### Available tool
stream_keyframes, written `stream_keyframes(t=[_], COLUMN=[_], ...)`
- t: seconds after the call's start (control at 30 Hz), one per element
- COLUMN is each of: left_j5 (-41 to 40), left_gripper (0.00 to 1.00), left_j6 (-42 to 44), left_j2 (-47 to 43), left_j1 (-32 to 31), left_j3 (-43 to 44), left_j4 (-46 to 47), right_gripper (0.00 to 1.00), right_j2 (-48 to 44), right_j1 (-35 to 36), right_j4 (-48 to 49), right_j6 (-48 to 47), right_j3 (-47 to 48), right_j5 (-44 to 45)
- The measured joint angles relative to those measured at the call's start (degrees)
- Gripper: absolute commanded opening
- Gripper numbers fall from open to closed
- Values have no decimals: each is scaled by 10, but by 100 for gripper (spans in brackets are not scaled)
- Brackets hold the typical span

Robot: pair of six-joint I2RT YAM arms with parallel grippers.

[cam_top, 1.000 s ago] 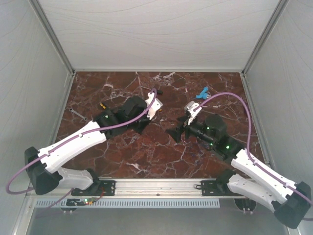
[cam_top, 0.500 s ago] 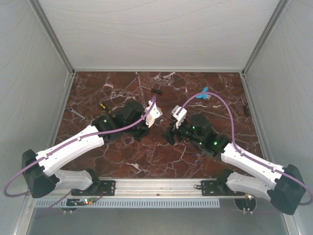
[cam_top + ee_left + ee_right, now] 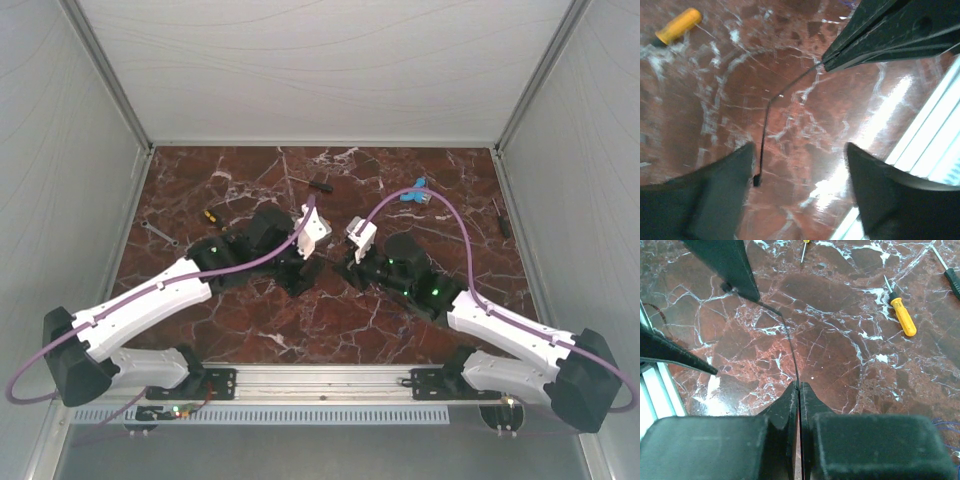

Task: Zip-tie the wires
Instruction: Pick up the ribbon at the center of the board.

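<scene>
My right pincer (image 3: 799,386) is clamped on a thin black zip tie (image 3: 790,347), which curves to one finger of my left pincer (image 3: 799,150), whose fingers are spread. The wires (image 3: 413,190), a small blue tangle, lie at 4 o'clock on the desk (image 3: 260,320), apart from both.

**Gloss on the table, matt in the grip**

You're working over a tabletop (image 3: 250,320) that looks like polished red-brown marble with white veins, glossy enough to throw back glare. The zip tie (image 3: 791,352) reads as a thin, smooth black plastic strip. The fingers (image 3: 785,415) of your right gripper (image 3: 799,387) are matt black with a faint grain, and the left gripper (image 3: 799,150) looks the same. The screwdriver (image 3: 903,317) has a shiny orange plastic handle and a bare metal shaft. The rail (image 3: 320,375) looks like brushed metal.
</scene>
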Motion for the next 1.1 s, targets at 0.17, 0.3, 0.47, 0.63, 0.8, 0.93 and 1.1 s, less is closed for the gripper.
stream_keyframes(t=[0.17,0.3,0.47,0.63,0.8,0.93,1.1], left_j5=[-46,-82,-78,15,148,205,253], left_gripper=[100,100,100,95,88,83,78], left_j6=[-31,-68,-143,-232,-304,-336,-371], left_j2=[-20,-68,-151,-173,-139,-113,-90], left_j1=[0,0,0,0,0,0,0], left_j3=[-6,-6,-24,-64,-107,-117,-121], left_j4=[23,56,137,229,320,370,443], right_gripper=[0,0,0,0,0,0,0], right_j2=[-4,-23,-57,-73,-63,-52,-50], right_j1=[0,0,0,0,0,0,0], right_j4=[19,56,133,256,393,471,531], right_j6=[16,45,106,151,185,211,232], right_j3=[-5,-30,-70,-92,-95,-95,-95], right_j5=[4,32,107,157,157,138,109])
